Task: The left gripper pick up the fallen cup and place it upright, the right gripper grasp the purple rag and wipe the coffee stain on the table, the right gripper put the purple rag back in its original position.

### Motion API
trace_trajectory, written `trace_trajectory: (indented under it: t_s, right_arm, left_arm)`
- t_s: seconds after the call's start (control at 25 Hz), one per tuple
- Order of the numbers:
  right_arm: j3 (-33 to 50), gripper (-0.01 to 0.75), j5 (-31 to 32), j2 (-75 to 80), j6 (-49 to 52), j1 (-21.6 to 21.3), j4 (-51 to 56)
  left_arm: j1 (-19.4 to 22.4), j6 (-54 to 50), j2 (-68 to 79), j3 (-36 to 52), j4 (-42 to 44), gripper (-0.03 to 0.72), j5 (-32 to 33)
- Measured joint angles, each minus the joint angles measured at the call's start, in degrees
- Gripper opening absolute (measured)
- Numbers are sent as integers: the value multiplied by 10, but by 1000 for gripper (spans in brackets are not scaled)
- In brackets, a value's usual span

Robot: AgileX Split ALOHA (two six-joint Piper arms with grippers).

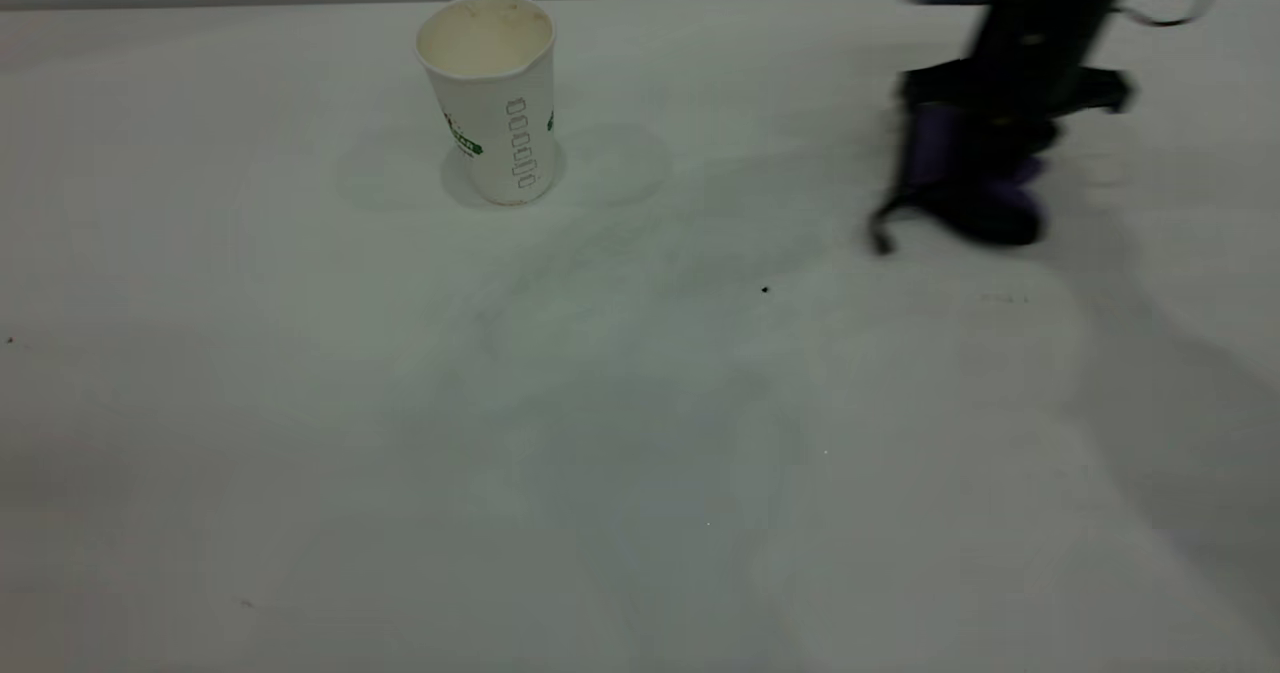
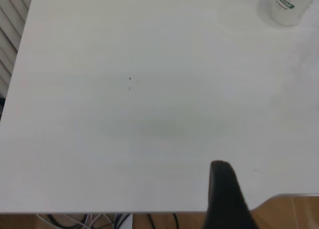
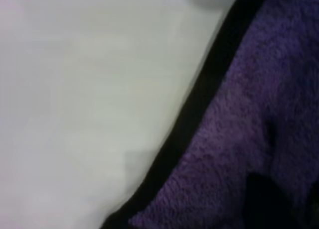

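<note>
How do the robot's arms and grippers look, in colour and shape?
The right gripper is black, on a wide black crossbar, below a black arm with a thin looped cable at the top. Of the left arm only one dark, rounded finger shows in its wrist view.

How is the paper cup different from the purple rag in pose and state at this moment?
The cup stands upright and free on the table, with nothing touching it; the purple rag is held bunched against the table by the right end effector. The cup is white and stiff; the rag is dark and soft.
</note>
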Motion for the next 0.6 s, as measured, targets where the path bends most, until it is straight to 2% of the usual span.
trace_trajectory:
  t_s: [0.08,0.16,0.24,0.32,0.4,0.48,0.6]
  right_arm:
    - [0,109,7,-2,1,-33,-1]
    - [-3,196,20,-5,-4,-64,-2]
    - [-8,343,42,-11,-19,-83,-12]
    - [-21,547,82,-28,-33,-91,-32]
    - [-39,672,129,-59,-40,-91,-52]
    - [-68,714,186,-101,-42,-90,-58]
    - [-104,725,263,-182,-44,-90,-60]
  left_arm:
    - [0,0,0,0,0,513,0]
    - [0,0,0,0,0,513,0]
    - [0,0,0,0,0,513,0]
    - [0,0,0,0,0,513,0]
    - [0,0,0,0,0,513,0]
    - [0,0,0,0,0,513,0]
    - [0,0,0,0,0,513,0]
